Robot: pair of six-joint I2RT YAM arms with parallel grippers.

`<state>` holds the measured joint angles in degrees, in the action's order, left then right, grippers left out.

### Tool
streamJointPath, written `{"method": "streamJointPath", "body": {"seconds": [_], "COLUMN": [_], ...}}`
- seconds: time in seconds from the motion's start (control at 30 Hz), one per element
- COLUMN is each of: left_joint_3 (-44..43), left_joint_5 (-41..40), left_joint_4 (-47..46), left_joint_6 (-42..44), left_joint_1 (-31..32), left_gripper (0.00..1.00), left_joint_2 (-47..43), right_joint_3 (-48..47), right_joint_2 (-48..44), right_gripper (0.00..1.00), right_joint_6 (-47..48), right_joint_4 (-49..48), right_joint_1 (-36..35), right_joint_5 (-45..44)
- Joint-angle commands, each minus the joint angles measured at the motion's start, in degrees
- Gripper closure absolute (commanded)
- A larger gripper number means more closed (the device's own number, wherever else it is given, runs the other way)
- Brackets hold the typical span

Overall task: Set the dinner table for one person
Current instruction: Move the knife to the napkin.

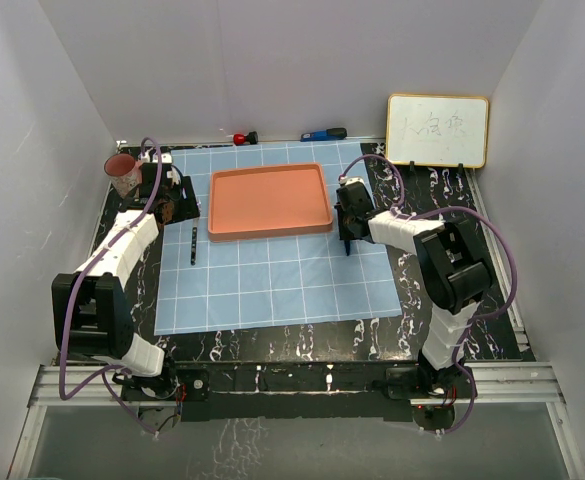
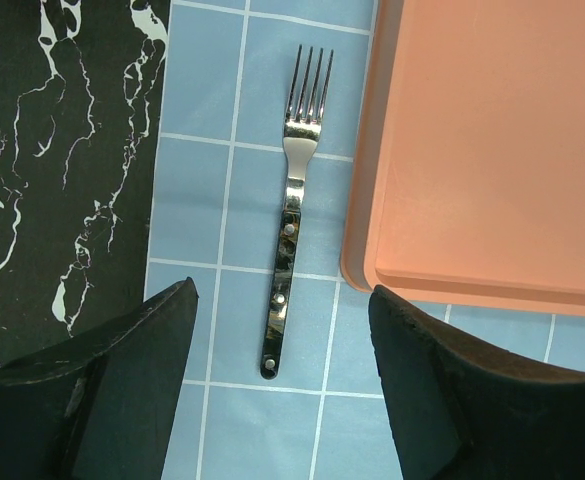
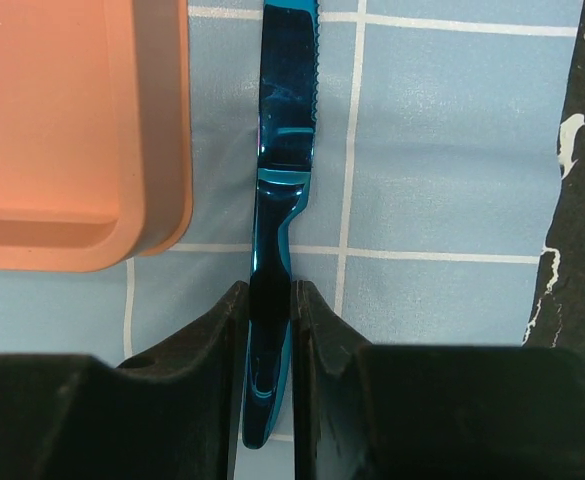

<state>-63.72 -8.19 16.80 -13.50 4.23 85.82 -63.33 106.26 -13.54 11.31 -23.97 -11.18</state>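
the black marbled table [image 1: 292, 345] lies under a blue cloth [image 1: 272, 285] with a tray [image 1: 269, 200] at its far edge, the right gripper [image 3: 270, 310] clamping a knife [image 3: 284, 130] beside the tray's right edge, the left gripper [image 2: 282, 295] spread wide above a fork [image 2: 292, 220] by its left edge.

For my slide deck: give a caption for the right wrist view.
Right hand shut on a blue serrated knife, blade beside the orange tray, over the gridded cloth.
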Motion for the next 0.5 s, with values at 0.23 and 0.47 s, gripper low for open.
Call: {"method": "streamJointPath", "body": {"seconds": [0.23, 0.47], "left_joint_3": [-0.61, -0.52], "left_joint_5": [-0.55, -0.43], "left_joint_4": [0.52, 0.25], "left_joint_6": [0.44, 0.49], "left_joint_1": [-0.19, -0.18], "left_gripper": [0.31, 0.31], "left_joint_2": [0.19, 0.78], "right_joint_3": [-1.78, -1.87], "right_joint_2": [3.04, 2.82], "right_gripper": [0.80, 0.67], "right_joint_6": [1.56, 1.65], "right_joint_4": [-0.51, -1.05], "right_joint_1": [1.77, 1.76], "right_joint_5": [-0.78, -2.14]}}
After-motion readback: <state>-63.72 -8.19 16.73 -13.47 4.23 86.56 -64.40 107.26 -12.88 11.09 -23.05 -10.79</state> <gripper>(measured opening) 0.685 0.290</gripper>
